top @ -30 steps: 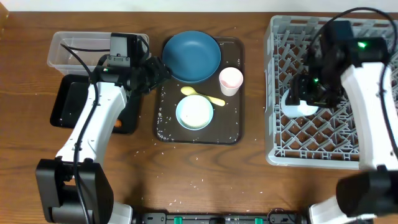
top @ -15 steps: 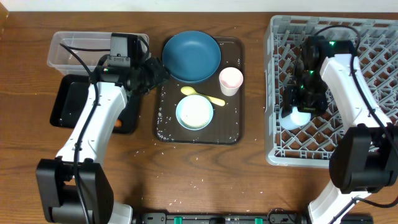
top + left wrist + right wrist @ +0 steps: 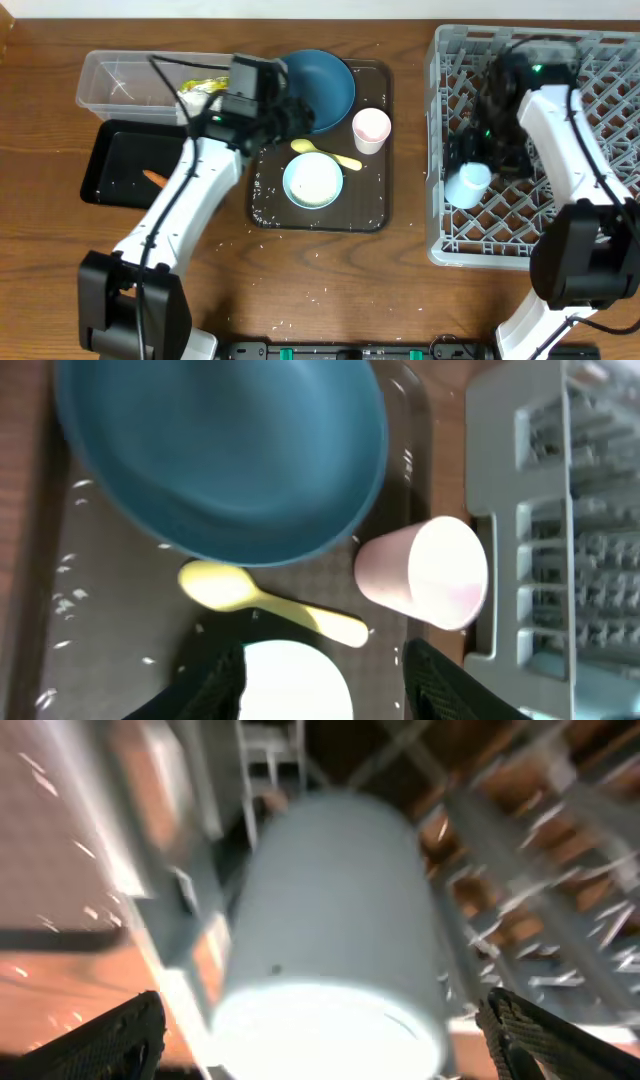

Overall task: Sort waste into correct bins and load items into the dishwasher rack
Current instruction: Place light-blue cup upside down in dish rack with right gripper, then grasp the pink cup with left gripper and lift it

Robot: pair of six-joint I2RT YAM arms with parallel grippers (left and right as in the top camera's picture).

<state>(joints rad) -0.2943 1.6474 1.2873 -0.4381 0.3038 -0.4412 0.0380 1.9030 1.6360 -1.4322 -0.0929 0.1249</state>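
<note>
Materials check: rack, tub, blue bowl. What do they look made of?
Rack: grey moulded plastic, matte, judging by thin lattice ribs. Tub: clear glossy plastic; the table shows through it. Blue bowl: probably plastic or melamine, smooth soft sheen; ceramic not ruled out.

Even bright light; right wrist view motion-blurred.

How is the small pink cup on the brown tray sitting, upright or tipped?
Upright: the small pink cup shows its round open mouth to the overhead camera.
</note>
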